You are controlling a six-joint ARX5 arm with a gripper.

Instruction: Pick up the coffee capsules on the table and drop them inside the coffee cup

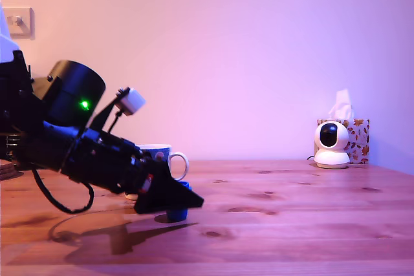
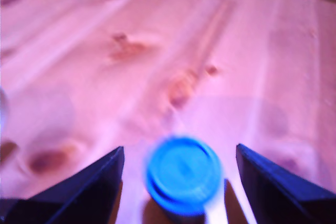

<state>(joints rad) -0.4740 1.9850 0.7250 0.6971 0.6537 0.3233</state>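
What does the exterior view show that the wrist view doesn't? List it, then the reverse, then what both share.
Only the exterior view: the coffee cup behind the arm, a white camera, a tissue box and a wall switch. Only the wrist view: the gaps between the blue capsule and each finger, showing the open gripper not touching it. Both: the blue capsule, gripper and table.
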